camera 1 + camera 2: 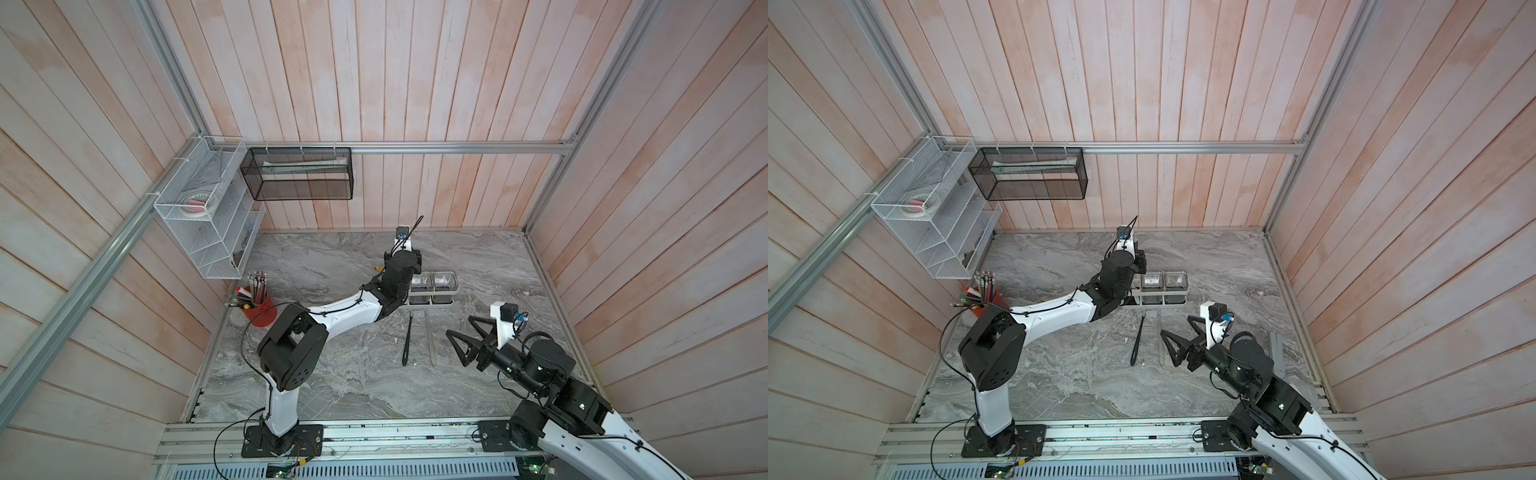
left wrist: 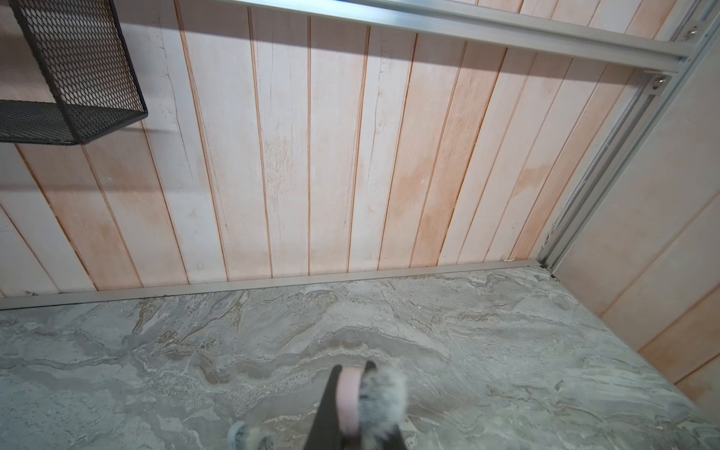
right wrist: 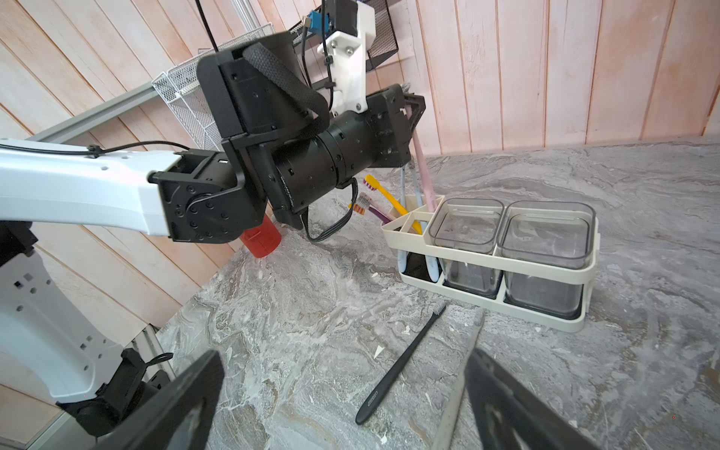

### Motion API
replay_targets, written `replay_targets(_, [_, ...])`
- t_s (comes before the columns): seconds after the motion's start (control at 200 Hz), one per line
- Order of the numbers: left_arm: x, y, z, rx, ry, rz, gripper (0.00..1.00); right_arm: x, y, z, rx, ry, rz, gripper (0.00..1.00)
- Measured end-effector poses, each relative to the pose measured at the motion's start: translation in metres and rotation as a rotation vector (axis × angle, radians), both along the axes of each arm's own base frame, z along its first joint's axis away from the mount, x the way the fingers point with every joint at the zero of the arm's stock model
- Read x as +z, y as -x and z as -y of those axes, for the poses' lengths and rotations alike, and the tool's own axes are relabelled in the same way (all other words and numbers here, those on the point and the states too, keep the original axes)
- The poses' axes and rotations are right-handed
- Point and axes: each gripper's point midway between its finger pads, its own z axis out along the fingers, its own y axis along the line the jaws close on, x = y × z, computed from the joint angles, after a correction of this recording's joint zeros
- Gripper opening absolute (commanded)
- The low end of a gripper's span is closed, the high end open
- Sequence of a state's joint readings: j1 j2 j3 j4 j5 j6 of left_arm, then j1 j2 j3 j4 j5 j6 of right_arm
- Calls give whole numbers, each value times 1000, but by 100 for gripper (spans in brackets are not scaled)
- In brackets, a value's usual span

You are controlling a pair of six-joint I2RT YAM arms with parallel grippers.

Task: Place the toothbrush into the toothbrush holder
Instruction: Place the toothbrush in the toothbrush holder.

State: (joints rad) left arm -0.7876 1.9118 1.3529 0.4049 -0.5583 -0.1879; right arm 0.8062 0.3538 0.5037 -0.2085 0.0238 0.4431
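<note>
My left hand grips the slim pink plastic toothbrush standing in the cream-white plastic-frame holder, right hand open; a sideways tug could topple the holder.

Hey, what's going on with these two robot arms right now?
The left arm, jaws shut, holds a pink toothbrush upright with its lower end in the divided section of the cream toothbrush holder, next to other brushes. The right arm hangs with jaws open near a black toothbrush and a grey toothbrush lying on the table in front of the holder.
</note>
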Motion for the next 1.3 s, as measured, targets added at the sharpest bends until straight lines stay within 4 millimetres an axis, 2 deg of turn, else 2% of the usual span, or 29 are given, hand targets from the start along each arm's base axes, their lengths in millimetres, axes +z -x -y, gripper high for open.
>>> replay_targets(0.09, [-6,1,1,-2,-5,-8,4,2,1,1,0,-8,6,98])
replay_targets(0.215, [-13,2,2,-5,-13,-18,27,3,2,2,1,-14,7,98])
replay_targets(0.3, [-16,5,5,-10,-8,-24,35,2,2,1,3,-17,5,98])
replay_targets(0.425, [-16,7,7,-15,-3,-24,39,-1,2,0,6,-14,0,98])
replay_targets(0.67, [-16,7,8,-16,0,-22,41,-1,2,1,5,-21,-4,98])
replay_targets(0.805, [-15,7,9,-21,1,-21,49,-1,3,1,3,-31,-9,98])
replay_targets(0.905, [-12,7,10,-29,-1,-19,59,-1,1,2,-9,-37,-15,98])
replay_targets(0.985, [-2,8,12,-39,-3,-8,73,-5,-4,6,-49,-37,-37,98])
replay_targets(1.01, [2,9,13,-42,6,-5,80,-7,-6,7,-63,-33,-48,98])
replay_targets(1.07, [16,13,14,-51,12,8,87,-21,-14,8,-105,6,-99,98])
replay_targets(1.2, [57,30,7,-60,56,41,90,-66,-30,3,-166,145,-246,91])
replay_targets(1.3, [97,48,-9,-46,119,62,91,-102,-36,1,-194,246,-352,83])
